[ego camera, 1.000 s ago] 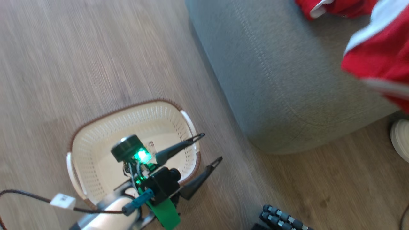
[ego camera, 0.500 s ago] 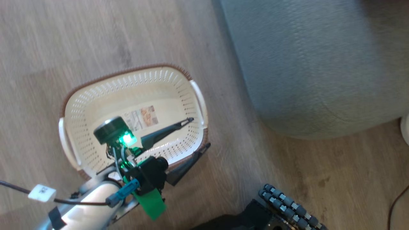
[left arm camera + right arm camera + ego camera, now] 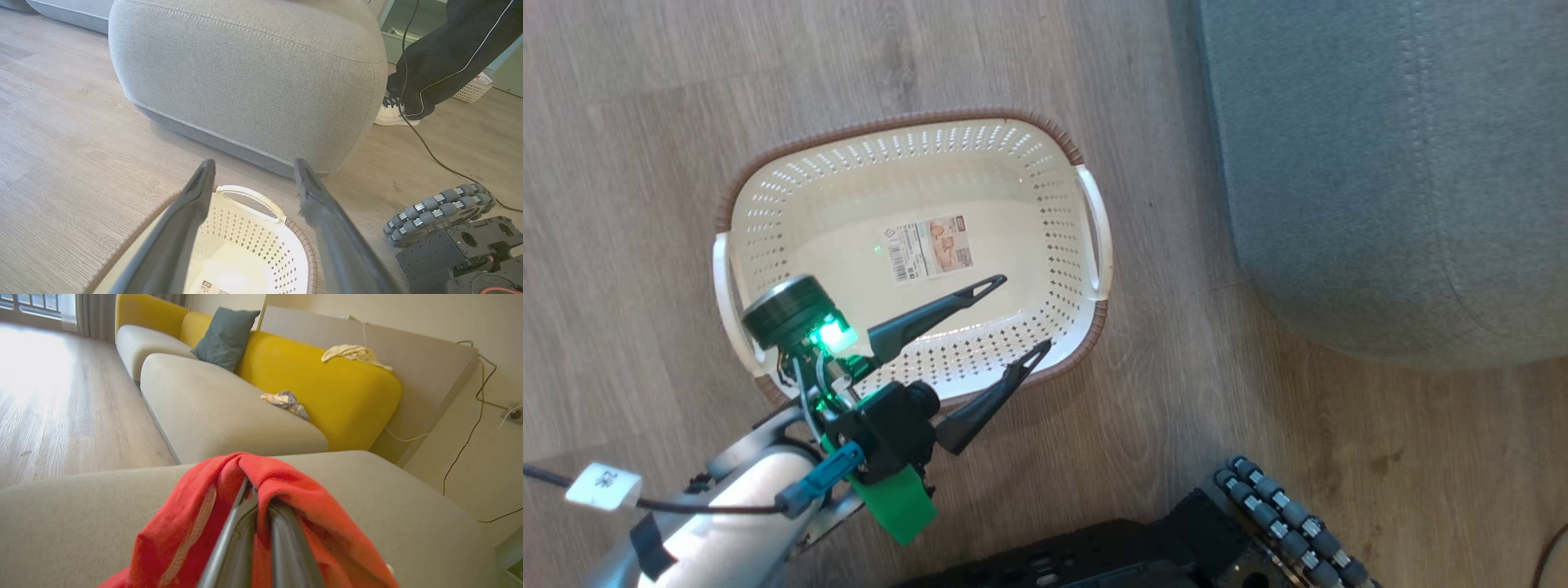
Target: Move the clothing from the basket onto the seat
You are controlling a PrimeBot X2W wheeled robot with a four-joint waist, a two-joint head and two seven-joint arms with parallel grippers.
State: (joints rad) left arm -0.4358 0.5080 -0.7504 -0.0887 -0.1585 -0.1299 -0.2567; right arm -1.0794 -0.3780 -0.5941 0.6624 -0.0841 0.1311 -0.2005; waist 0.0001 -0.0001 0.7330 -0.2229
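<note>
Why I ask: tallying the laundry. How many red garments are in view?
1: a red garment held in the right claw, over the seat. The basket holds none; another may lie out of view.

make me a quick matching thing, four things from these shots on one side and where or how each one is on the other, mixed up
Things:
1. basket
2. left gripper
3. right gripper
4. seat

States:
a. shut on the red clothing
b. grey, beside the basket
c. on the wood floor, a label inside
d. open, above the basket

Pairs: 1-c, 2-d, 3-a, 4-b
</note>
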